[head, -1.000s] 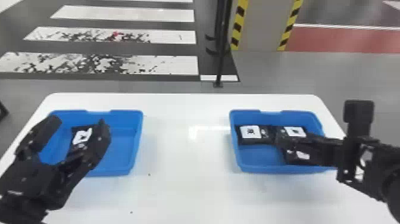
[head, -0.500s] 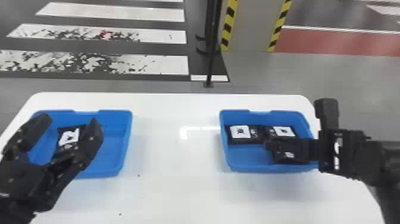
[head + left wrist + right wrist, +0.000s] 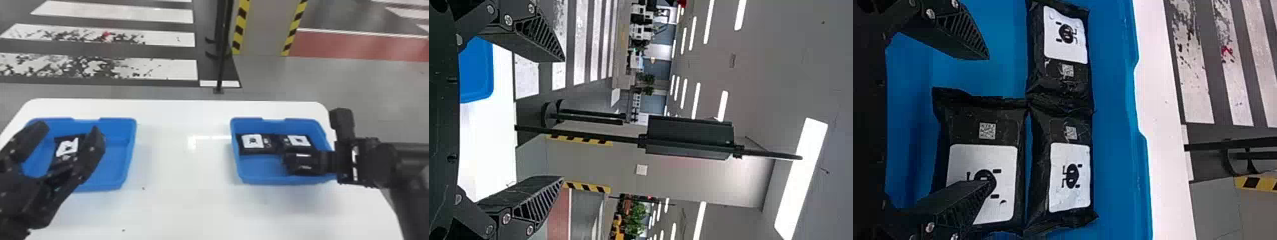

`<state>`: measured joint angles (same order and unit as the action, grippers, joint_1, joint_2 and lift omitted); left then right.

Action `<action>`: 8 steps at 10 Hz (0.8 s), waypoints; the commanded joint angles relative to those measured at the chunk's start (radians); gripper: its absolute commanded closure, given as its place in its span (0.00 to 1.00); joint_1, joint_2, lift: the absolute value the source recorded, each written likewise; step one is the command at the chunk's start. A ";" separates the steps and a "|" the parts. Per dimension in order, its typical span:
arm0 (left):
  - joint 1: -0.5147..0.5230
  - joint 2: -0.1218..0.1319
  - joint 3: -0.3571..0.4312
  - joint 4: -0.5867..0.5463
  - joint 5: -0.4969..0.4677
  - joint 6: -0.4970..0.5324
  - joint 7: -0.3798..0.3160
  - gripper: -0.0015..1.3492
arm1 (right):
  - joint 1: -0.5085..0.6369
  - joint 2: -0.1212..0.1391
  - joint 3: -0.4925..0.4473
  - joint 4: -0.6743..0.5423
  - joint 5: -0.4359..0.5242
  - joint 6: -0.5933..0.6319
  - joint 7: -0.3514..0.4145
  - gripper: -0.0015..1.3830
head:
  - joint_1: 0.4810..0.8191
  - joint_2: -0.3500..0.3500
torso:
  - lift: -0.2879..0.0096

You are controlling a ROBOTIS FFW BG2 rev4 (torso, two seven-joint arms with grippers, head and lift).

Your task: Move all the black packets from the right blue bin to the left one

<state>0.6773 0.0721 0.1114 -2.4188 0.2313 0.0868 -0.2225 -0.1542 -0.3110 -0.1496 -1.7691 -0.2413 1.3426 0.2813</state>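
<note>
The desk [image 3: 178, 207] looks smooth and glossy, the blue bins [image 3: 281, 179] are smooth plastic, the black packets [image 3: 960, 117] wrinkled, slightly shiny film.

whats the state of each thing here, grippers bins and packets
left gripper: open, empty
right gripper: open
left blue bin: uncovered, one packet visible inside
right blue bin: uncovered, three packets inside
left-bin packet: lying label up
right-bin packets: lying labels up, close together

Beyond the white table [image 3: 188, 207], grey floor [image 3: 357, 83] meets white stripes [image 3: 153, 68] and red paving [image 3: 338, 46].
</note>
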 commanded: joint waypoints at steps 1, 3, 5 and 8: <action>0.000 0.000 0.000 0.000 0.000 -0.003 0.000 0.16 | -0.003 -0.003 -0.002 -0.016 0.022 0.044 -0.008 0.10 | 0.63 0.30 | 0.50; -0.002 0.000 -0.002 0.005 0.000 -0.006 0.000 0.16 | -0.010 -0.005 -0.002 -0.007 0.044 0.047 -0.017 0.10 | 0.63 0.29 | 0.50; -0.002 0.000 -0.002 0.010 0.000 -0.011 -0.001 0.16 | -0.032 -0.008 -0.002 0.047 0.044 0.007 -0.017 0.10 | 0.63 0.27 | 0.50; -0.002 -0.002 -0.002 0.020 0.002 -0.028 -0.005 0.16 | -0.047 -0.008 -0.008 0.111 0.044 -0.005 -0.030 0.11 | 0.63 0.25 | 0.50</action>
<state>0.6749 0.0707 0.1095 -2.4018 0.2330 0.0636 -0.2270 -0.1986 -0.3190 -0.1557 -1.6716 -0.1974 1.3379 0.2527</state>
